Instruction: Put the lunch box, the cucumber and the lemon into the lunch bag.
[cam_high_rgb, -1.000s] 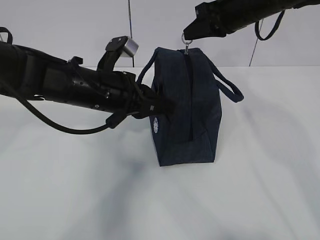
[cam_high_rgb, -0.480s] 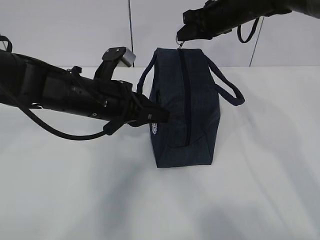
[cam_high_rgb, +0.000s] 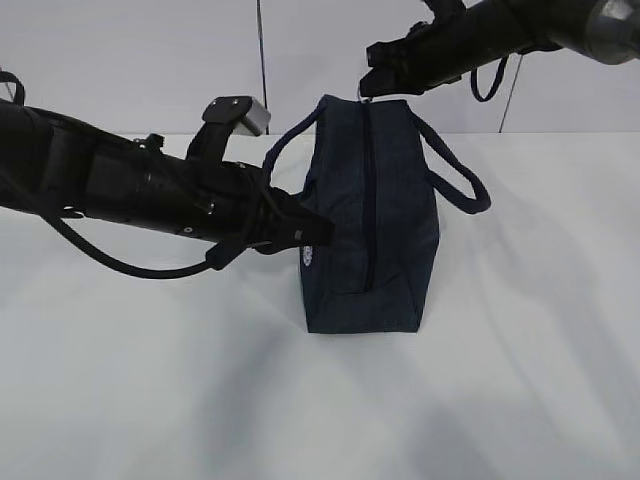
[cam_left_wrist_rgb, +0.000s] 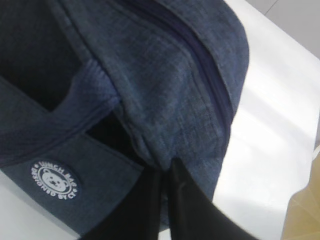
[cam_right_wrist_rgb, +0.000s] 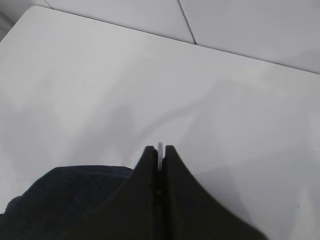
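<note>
The dark navy lunch bag (cam_high_rgb: 375, 215) stands on the white table with its zipper (cam_high_rgb: 367, 190) running shut along the top and down the near end. My left gripper (cam_high_rgb: 322, 236) is shut on a fold of the bag's fabric (cam_left_wrist_rgb: 150, 150) at its left side, by the round white logo patch (cam_left_wrist_rgb: 55, 180). My right gripper (cam_high_rgb: 370, 88) is shut on the silver ring pull (cam_right_wrist_rgb: 160, 148) at the bag's far top end. The lunch box, the cucumber and the lemon are out of view.
The bag's two loop handles (cam_high_rgb: 455, 175) hang to the sides. The white table (cam_high_rgb: 150, 380) spreads all round the bag. A pale wall with a vertical seam (cam_high_rgb: 262, 50) stands behind.
My right gripper has carried the ring pull left and down along the top of the bag. The bag has settled a little and its top has flattened. My left gripper keeps its hold.
</note>
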